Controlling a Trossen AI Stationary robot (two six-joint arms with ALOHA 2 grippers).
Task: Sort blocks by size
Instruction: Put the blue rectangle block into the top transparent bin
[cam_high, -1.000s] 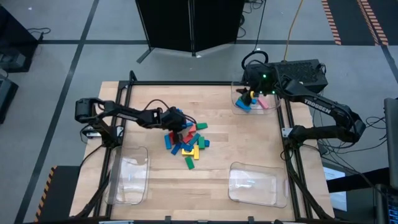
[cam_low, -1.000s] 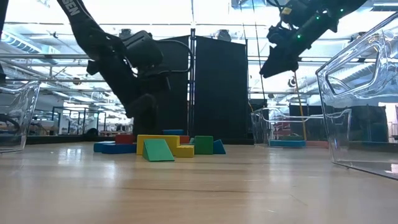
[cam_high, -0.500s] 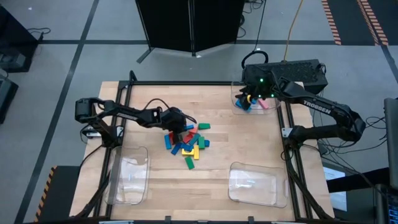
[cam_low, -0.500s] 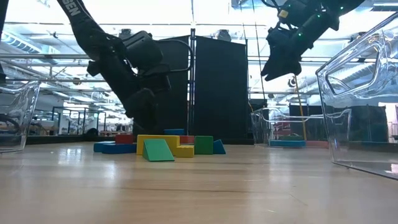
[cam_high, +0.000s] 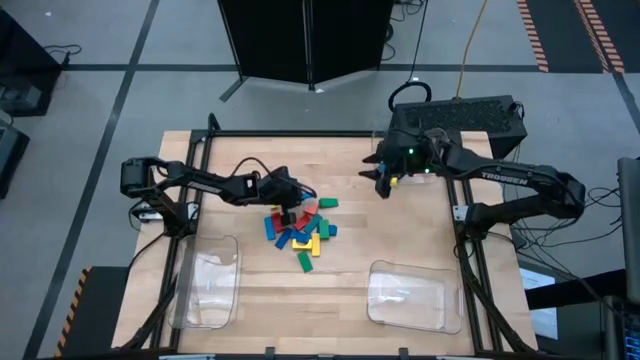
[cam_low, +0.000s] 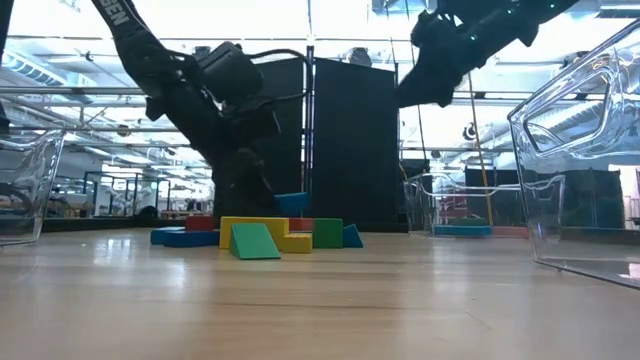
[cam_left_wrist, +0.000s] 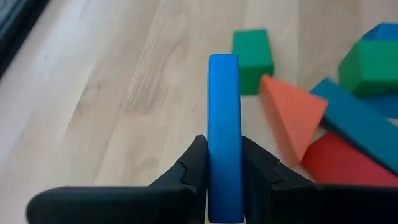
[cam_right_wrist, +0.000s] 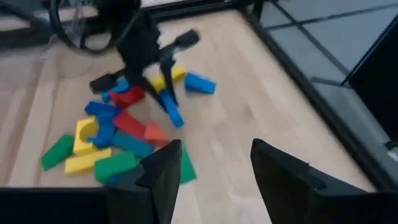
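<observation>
Nearest to us are two clear trays on the near edge of the table (cam_high: 250, 300), one at near left (cam_high: 205, 282) and one at near right (cam_high: 407, 295), and we can't make out any blocks in them. Behind those, about mid-table, sits the pile of blocks (cam_high: 303, 232), a jumble of blue, green, red and yellow pieces lying against each other. Right over the far-left side of that pile is the left gripper (cam_high: 291, 208), and its fingers (cam_left_wrist: 186, 177) are pinched tight on a long blue block (cam_left_wrist: 224, 134), gripping it by its flat faces so it sticks out forward past the fingertips; in the low view that blue block hangs just above the rest of the pile. Further back and to the right, the right gripper (cam_high: 382, 179) hovers well above the wood with its jaws standing apart and nothing between them. Just behind it, at the far right corner, there's a third clear tray (cam_low: 440, 205) with a blue piece and a pink one lying in the bottom.
</observation>
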